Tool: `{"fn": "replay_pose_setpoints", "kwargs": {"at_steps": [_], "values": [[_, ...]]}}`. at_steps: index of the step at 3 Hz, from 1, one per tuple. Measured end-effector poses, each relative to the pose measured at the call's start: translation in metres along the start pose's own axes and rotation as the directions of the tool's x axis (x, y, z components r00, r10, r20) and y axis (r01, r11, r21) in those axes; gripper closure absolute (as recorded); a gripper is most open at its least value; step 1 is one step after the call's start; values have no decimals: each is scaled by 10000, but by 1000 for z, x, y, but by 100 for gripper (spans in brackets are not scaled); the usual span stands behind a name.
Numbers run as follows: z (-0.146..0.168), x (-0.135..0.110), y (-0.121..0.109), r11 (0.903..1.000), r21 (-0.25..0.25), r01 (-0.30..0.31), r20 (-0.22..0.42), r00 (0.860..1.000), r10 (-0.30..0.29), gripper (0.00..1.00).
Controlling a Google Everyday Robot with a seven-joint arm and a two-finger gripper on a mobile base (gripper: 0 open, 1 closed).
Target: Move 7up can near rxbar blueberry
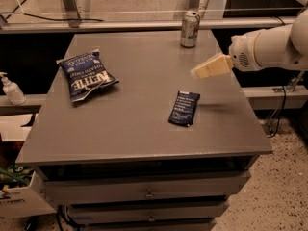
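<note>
The small upright silvery-green metal 7up can (189, 29) with a red mark on its label stands at the top of the frame, right of centre, close to the far edge of the flat grey table top (139, 57). The cream-coloured gripper (204, 70) hangs in the upper right part of the frame, below and just to the right of the can. It is clear of the can, with bare table showing between them. The gripper reaches in from the right on a thick white arm (269, 44), its tip pointing left and slightly down. Whether the gripper is spread or pressed together cannot be told from this view; it holds nothing.

The small flat dark navy-blue rxbar blueberry wrapper (184, 108) with lines of pale text lies flat on the table right of centre in the frame. It sits below the gripper and a little to its left, and well apart from the can. A larger crinkled blue chip bag (86, 74) lies on the left part of the table. A pale pump bottle (10, 89) stands off the table at the left edge of the frame. Grey drawers (149, 192) fill the cabinet front beneath the table top.
</note>
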State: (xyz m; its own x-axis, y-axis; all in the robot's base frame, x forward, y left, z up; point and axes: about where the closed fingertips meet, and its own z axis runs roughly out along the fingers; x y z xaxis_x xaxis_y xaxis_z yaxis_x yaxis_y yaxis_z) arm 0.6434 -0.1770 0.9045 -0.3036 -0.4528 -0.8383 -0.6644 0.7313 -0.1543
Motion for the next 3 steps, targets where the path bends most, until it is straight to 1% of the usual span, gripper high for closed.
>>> {"fn": "replay_pose_setpoints", "kwargs": {"at_steps": [1, 2, 3], "values": [[1, 0, 1, 10000, -13, 16, 8, 10000, -16, 0], [20, -8, -5, 9999, 4, 125, 442, 9989, -125, 0], [48, -19, -20, 9999, 82, 85, 1145, 9934, -94, 0]]}}
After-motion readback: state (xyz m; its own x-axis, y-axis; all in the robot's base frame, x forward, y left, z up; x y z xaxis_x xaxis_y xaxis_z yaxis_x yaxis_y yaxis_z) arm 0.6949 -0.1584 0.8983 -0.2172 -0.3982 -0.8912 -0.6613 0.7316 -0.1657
